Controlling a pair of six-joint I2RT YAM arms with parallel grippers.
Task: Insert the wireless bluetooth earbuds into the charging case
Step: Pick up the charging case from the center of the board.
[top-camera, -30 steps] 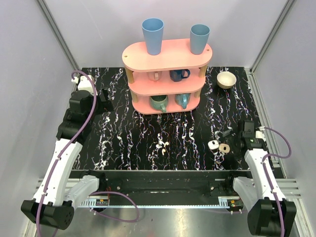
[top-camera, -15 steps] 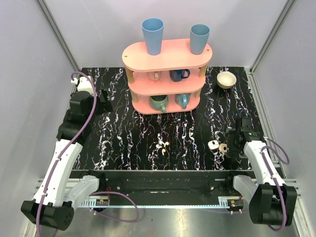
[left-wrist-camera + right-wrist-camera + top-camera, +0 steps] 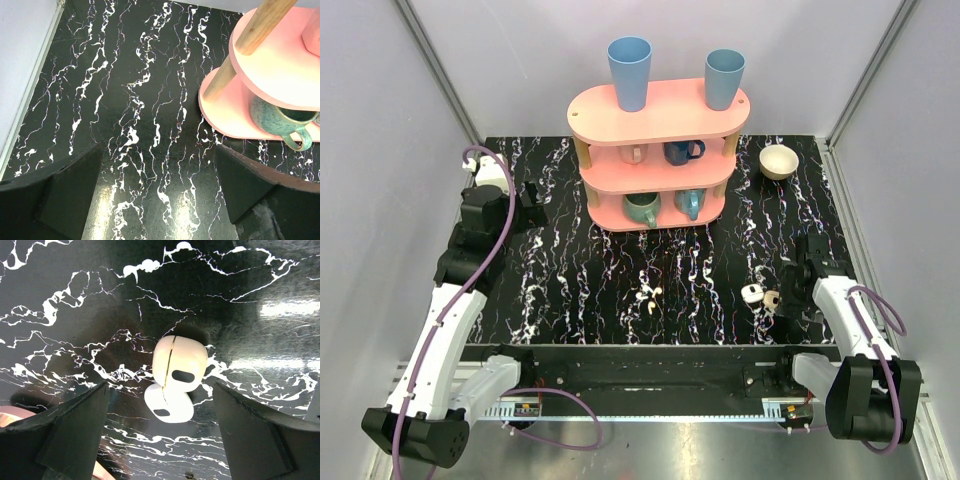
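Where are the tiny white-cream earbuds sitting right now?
In the top view, the tiny white-cream earbuds lie on the black marbled table, front of centre. They are nearer than the pink three-tier shelf and left of the small rounded white case.

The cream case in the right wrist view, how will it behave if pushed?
The cream case looks smooth and rounded, so it would probably slide or tip easily. It appears to touch the white case, so a push likely shifts both.
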